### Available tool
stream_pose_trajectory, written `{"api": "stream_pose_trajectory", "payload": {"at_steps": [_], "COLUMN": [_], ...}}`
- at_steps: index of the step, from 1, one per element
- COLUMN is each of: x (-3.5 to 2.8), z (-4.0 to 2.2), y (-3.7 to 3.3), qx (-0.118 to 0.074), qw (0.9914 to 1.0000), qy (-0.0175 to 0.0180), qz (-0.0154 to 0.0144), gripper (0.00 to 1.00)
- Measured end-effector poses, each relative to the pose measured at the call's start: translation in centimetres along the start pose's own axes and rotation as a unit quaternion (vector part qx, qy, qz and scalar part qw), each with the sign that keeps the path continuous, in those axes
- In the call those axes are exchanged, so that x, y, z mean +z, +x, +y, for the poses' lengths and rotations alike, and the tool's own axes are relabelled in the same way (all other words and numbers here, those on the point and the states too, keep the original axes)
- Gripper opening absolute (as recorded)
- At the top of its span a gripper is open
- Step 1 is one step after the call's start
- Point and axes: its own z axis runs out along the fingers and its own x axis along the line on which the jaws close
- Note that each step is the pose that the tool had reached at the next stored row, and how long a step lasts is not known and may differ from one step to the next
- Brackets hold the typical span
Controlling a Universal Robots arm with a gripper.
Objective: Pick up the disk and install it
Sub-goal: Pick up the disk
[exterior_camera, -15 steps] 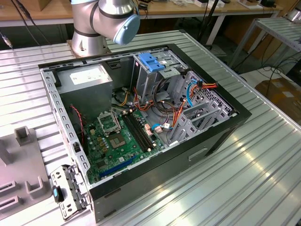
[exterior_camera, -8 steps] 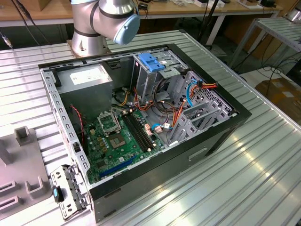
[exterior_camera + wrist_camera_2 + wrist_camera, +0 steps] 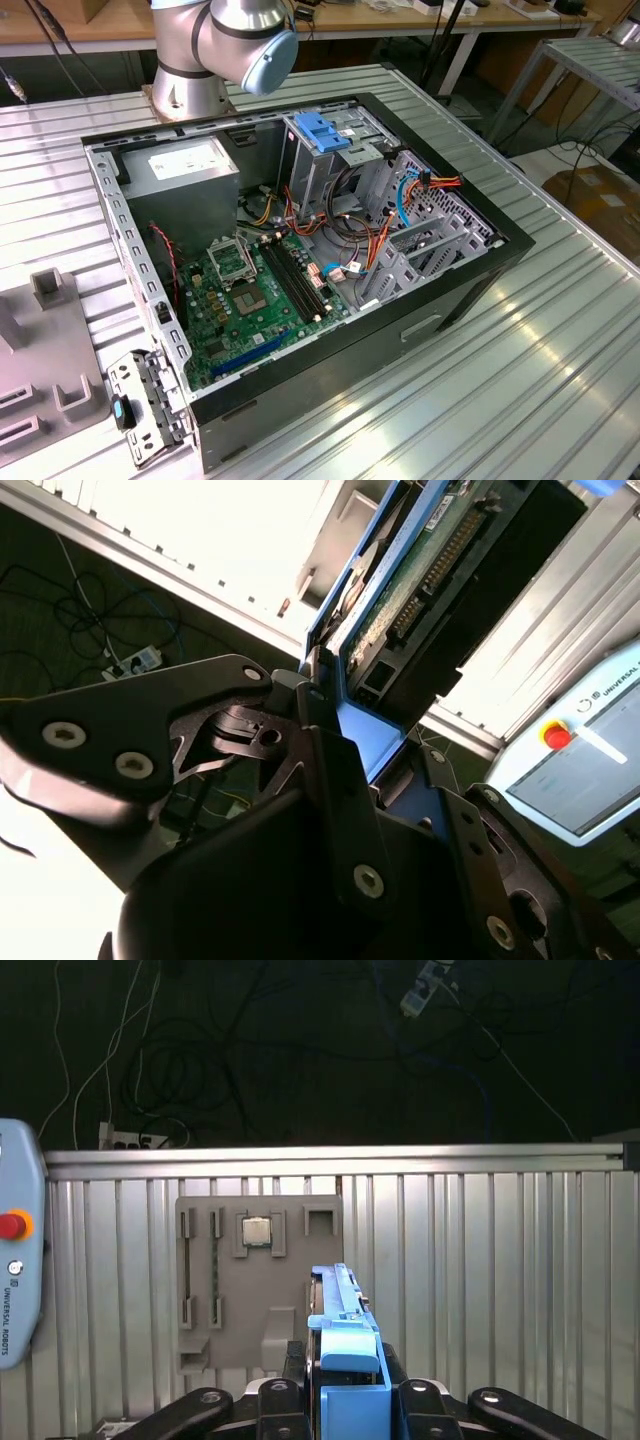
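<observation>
Because the fingers [image 3: 335,770] are clamped on the blue-railed end of the disk [image 3: 340,1305], which juts out of the gripper [image 3: 345,1400] in both wrist views, the pick-up looks done. Installing is what is left. The disk is held out over the ribbed worktop [image 3: 480,1260], facing a grey fixture [image 3: 225,1290], well apart from the case [image 3: 460,290]. In the exterior view the drive cage [image 3: 310,180] sits at about 1 o'clock inside the case, and I judge it has not yet received the disk.
</observation>
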Motion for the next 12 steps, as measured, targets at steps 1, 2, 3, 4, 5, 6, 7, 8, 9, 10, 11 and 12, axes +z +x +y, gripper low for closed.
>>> {"api": "stream_pose_trajectory", "payload": {"at_steps": [1, 2, 3, 4, 5, 6, 7, 8, 9, 10, 11, 12], "x": [0.0, 0.0, 0.01, 0.0, 0.0, 0.01, 0.01, 0.01, 0.01, 0.01, 0.01, 0.01], "z": [-0.05, -0.09, -0.14, -0.18, -0.23, -0.26, -0.31, -0.35, -0.4, -0.44, -0.47, -0.51], "y": [0.0, 0.0, 0.0, 0.0, 0.0, 0.0, 0.0, 0.0, -0.01, -0.01, -0.01, -0.01], "qx": [0.0, 0.0, 0.0, 0.0, 0.0, 0.0, 0.0, 0.0, 0.0, 0.0, 0.0, 0.0], "qw": [1.0, 1.0, 1.0, 1.0, 1.0, 1.0, 1.0, 1.0, 1.0, 1.0, 1.0, 1.0], "qy": [0.0, 0.0, 0.0, 0.0, 0.0, 0.0001, 0.0, 0.0, 0.0, 0.0, 0.0, 0.0], "qz": [0.0, 0.0, 0.0, 0.0, 0.0, 0.0, 0.0, 0.0, 0.0, 0.0, 0.0, 0.0], "gripper": [0.37, 0.37, 0.37, 0.37, 0.37, 0.37, 0.37, 0.37, 0.37, 0.37, 0.37, 0.37]}}
